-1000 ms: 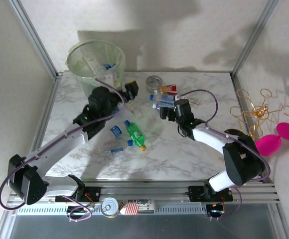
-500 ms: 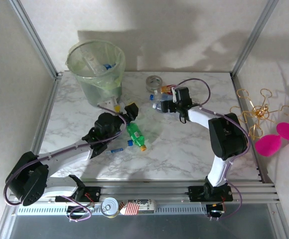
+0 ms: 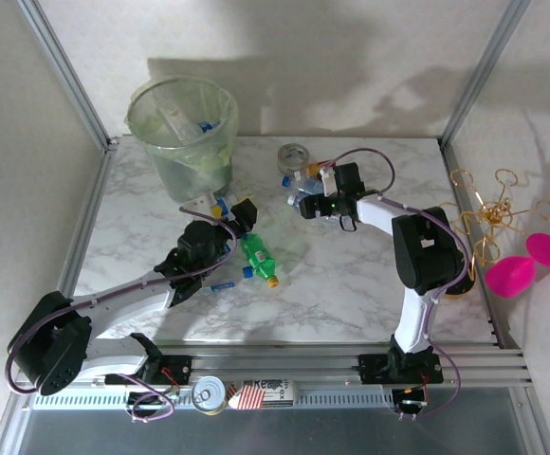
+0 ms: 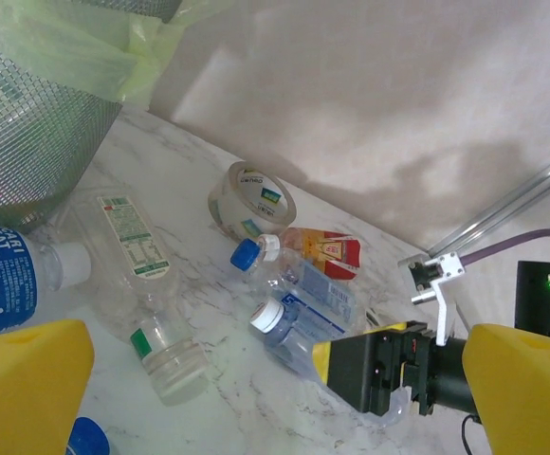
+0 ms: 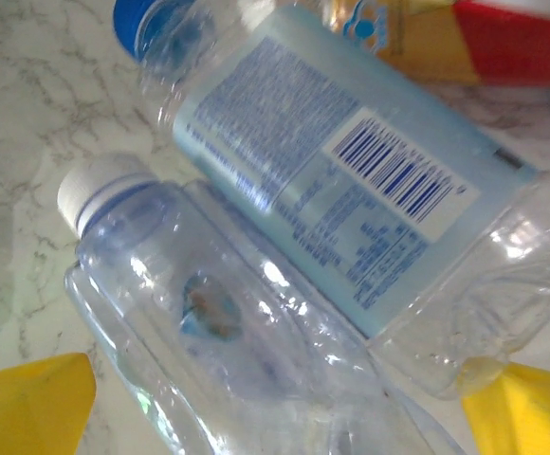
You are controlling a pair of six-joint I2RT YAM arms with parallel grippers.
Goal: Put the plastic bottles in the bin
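Observation:
The bin (image 3: 182,123), pale green with a liner, stands at the far left and holds some bottles; its mesh wall (image 4: 28,114) shows in the left wrist view. My left gripper (image 3: 232,210) is open, well above the table in front of the bin, beside a blue-labelled bottle (image 4: 0,284) and a clear bottle (image 4: 142,303). A green bottle (image 3: 259,258) lies to its right, nearer the front rail. My right gripper (image 3: 305,201) is open, its yellow fingertips (image 5: 28,403) either side of a white-capped clear bottle (image 5: 228,332). A blue-capped bottle (image 5: 332,180) lies against that one.
A grey tape roll (image 3: 294,156) lies behind the bottle cluster, with a red and yellow packet (image 4: 322,251) next to it. A small blue-capped piece (image 3: 223,284) lies near the green bottle. A can (image 3: 209,393) sits on the front rail. Gold wire and pink items (image 3: 503,237) stand off the table's right edge.
The left gripper has drawn back from the bin and come down towards the table's middle. The right arm has swung its gripper onto the far bottle cluster.

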